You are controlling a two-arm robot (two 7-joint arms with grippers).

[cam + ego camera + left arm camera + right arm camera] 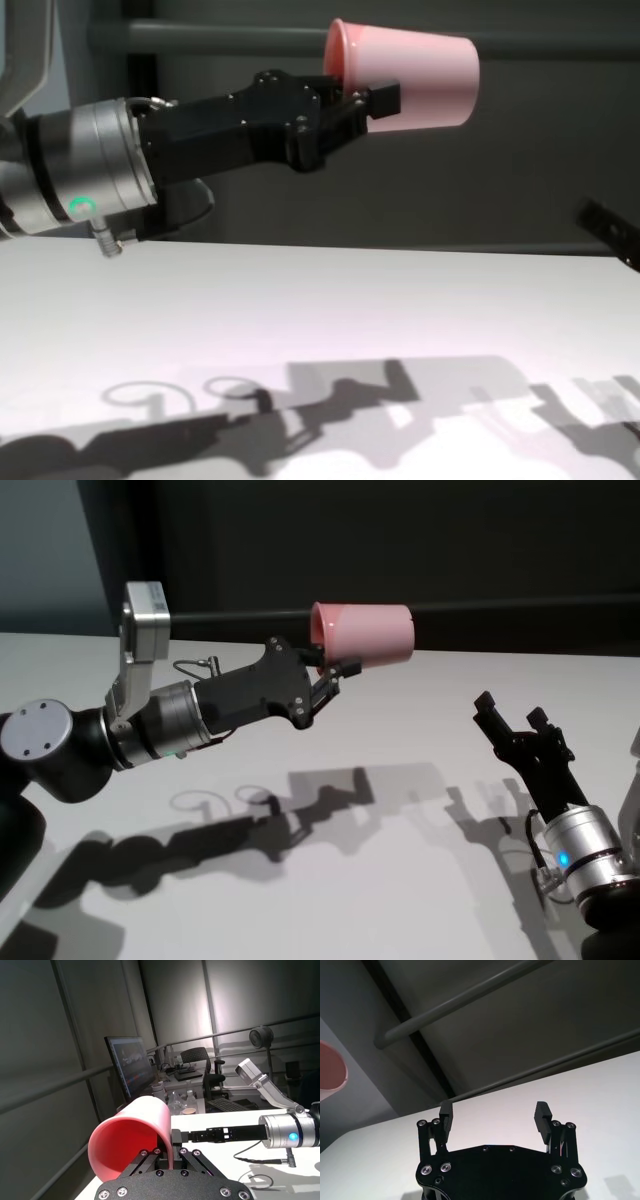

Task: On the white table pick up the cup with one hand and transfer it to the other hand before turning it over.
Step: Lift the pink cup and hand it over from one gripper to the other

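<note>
The pink cup point(365, 632) hangs on its side above the white table point(400, 820), mouth toward my left arm and base pointing right. My left gripper point(335, 670), the one with the green light, is shut on the cup's rim wall point(345, 70); one finger is inside the mouth point(135, 1135) and one outside. My right gripper point(512, 712), blue-lit, stands open and empty lower down to the right, fingers pointing up and left, well apart from the cup. In the right wrist view its fingertips point(542, 1110) are spread wide, and the cup point(330, 1070) shows at the edge.
A dark rail point(520, 605) runs along the table's far edge, just behind the cup. Both arms' shadows lie across the tabletop point(300, 300). Beyond the table, the left wrist view shows a monitor point(130, 1065) and an office chair point(197, 1057).
</note>
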